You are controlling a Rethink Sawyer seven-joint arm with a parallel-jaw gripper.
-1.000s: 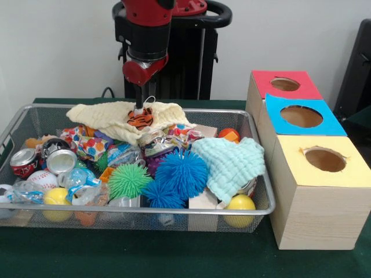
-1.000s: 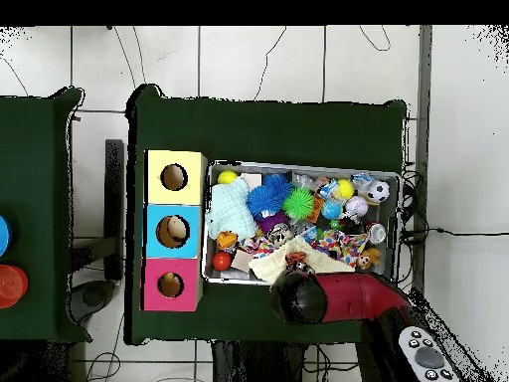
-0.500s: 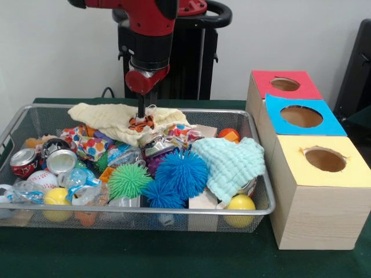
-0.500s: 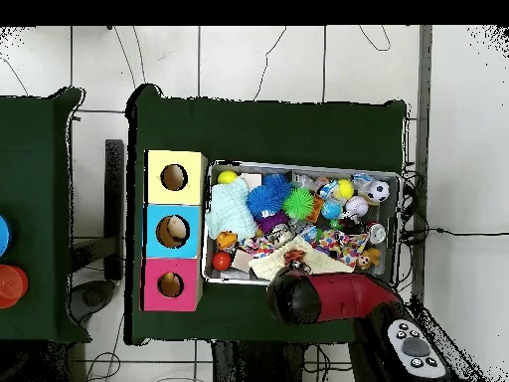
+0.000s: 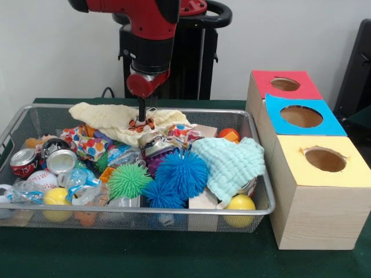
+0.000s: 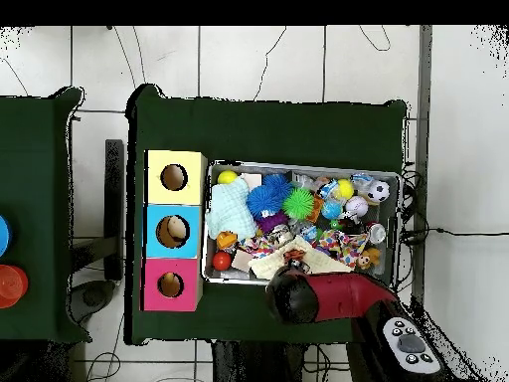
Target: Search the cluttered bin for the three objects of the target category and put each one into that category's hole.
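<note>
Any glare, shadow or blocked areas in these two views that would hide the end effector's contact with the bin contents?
Front view: even light, no glare; the end effector reaches the small orange toy on the cream cloth, but its tip is too thin to judge. Overhead view: the red arm covers the end effector and that edge of the wire bin.

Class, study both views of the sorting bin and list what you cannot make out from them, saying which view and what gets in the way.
- Gripper, front view: too small to tell whether it is open or shut; overhead, the red arm covers it.
- Orange striped toy on the cream cloth: the gripper hides much of it.
- Inside of the red and yellow holes: dark in both views.
- Bin bottom: buried under clutter.
</note>
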